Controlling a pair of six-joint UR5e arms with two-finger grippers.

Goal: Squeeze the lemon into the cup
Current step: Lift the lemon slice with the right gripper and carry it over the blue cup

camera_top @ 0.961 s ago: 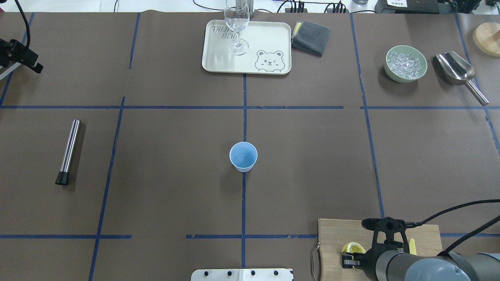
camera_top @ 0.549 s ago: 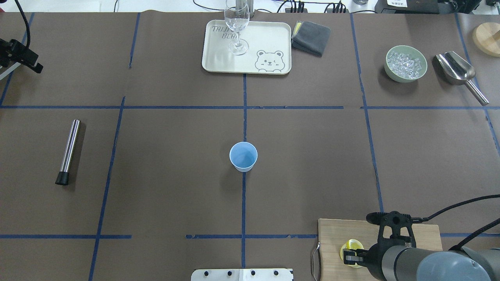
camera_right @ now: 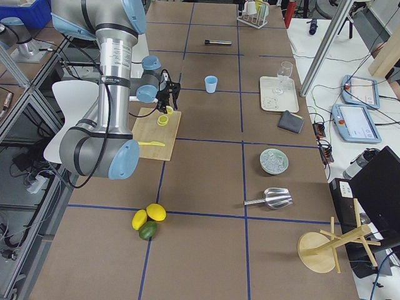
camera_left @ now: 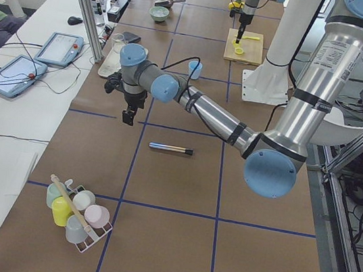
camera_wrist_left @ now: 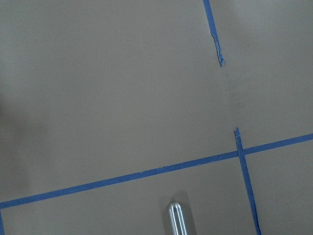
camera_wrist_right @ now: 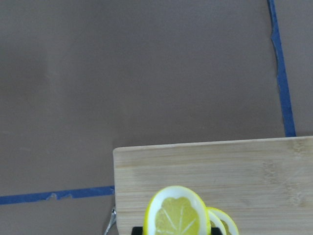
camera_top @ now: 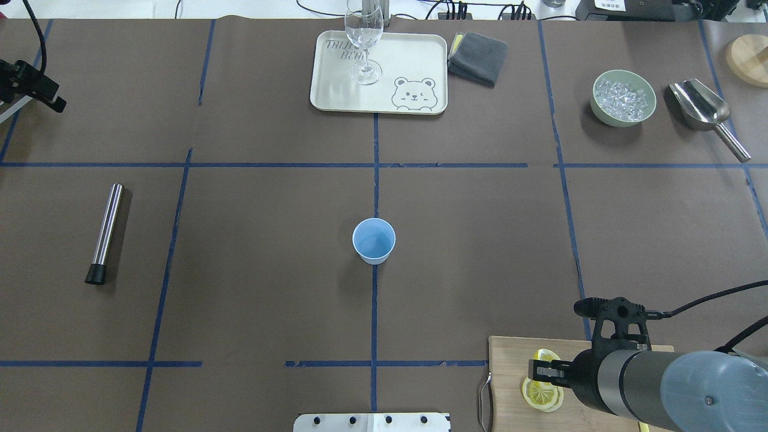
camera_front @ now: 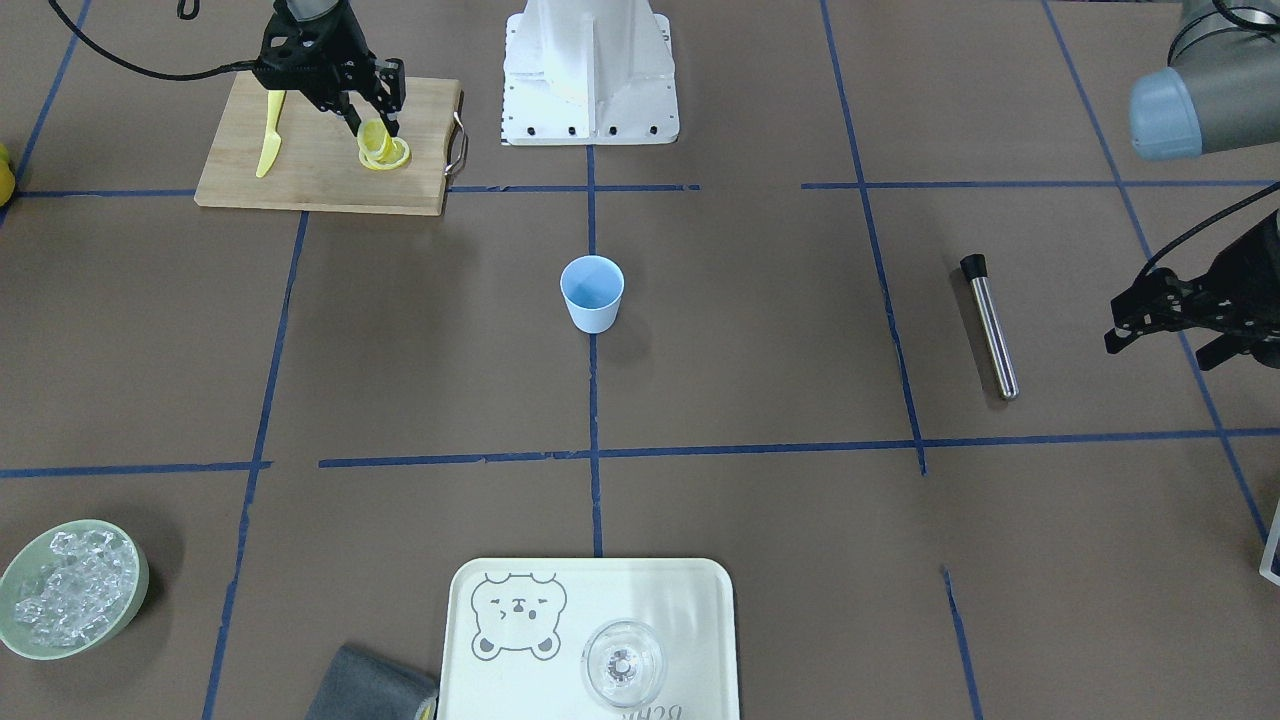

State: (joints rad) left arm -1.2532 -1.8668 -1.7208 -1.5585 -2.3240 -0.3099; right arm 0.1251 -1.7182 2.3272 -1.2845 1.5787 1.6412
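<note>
The right gripper (camera_top: 542, 371) is closed narrowly on the small round yellow lemon piece (camera_wrist_right: 178, 216) and holds it over the near corner of the pale wooden cutting board (camera_top: 510, 354). The right wrist view shows the lemon's pale segmented cut face towards the camera. It seems to hang just clear of the wood. A thinner flat lemon slice (camera_top: 542, 393) lies on the board just beside it, and a yellow plastic knife (camera_front: 268, 145) lies further along the board. The small light-blue plastic cup (camera_top: 374, 240) stands upright at the middle of the brown paper-covered table (camera_top: 252, 288), well apart from the board, and no juice shows inside it. The pick-up therefore looks done. What remains is to carry the lemon across to the cup, hold it over the mouth and press it. The left gripper (camera_left: 127, 117) hangs over the far left of the table, away from both things, and its fingers stand wide open.
</note>
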